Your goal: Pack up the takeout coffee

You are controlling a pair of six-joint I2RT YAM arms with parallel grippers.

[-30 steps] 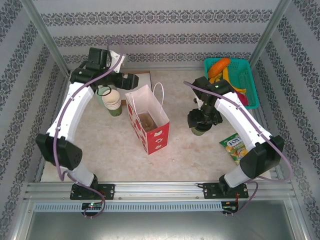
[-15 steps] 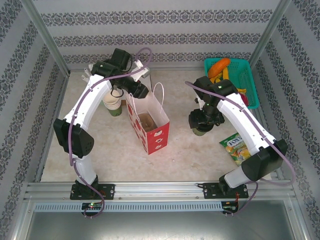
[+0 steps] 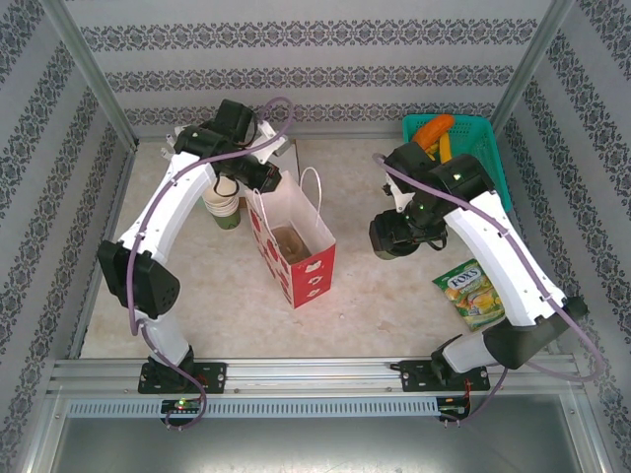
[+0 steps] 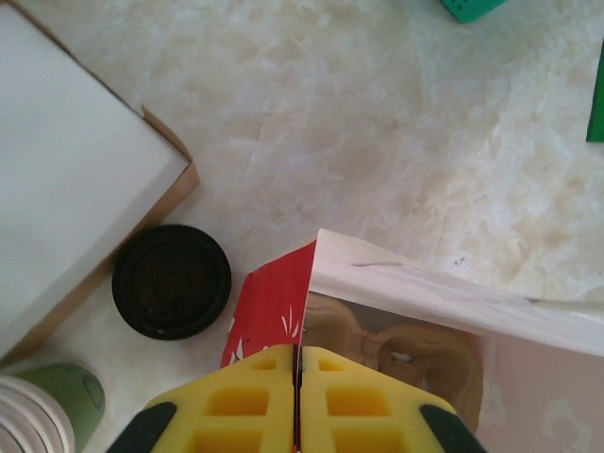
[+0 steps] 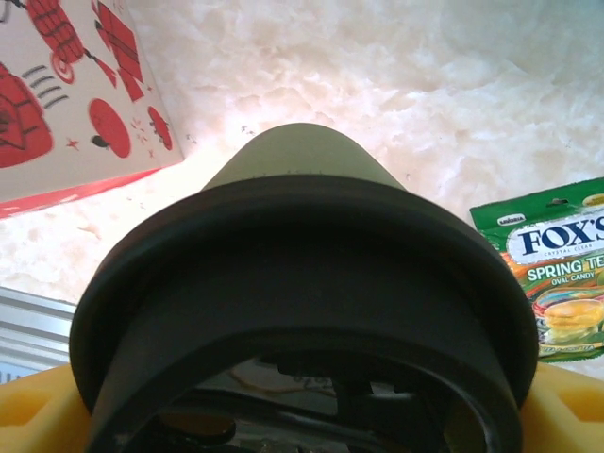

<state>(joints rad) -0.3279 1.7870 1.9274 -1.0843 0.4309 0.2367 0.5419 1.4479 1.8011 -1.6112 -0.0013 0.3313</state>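
The left gripper (image 4: 298,363) had its fingers pressed together on the far rim of the paper bag (image 3: 311,276), near the rim's middle. The right gripper (image 3: 392,239) was clamped on the black-lidded coffee cup (image 5: 302,245), right of the bag and apart from it (a candy packet (image 3: 473,293) lay nearer, further right).

Setting: a robot test cell, staged rather than lived in. A marble-patterned tabletop (image 3: 227,286) carries a red-and-white paper bag (image 3: 296,246). Behind the bag and to both sides stand wallpapered panels (image 3: 315,59) (striped damask print) on bare metal posts (image 3: 94,74). In front of the bag, an aluminium rail (image 3: 315,372) anchors the left arm (image 3: 163,222) and the right arm (image 3: 493,246).
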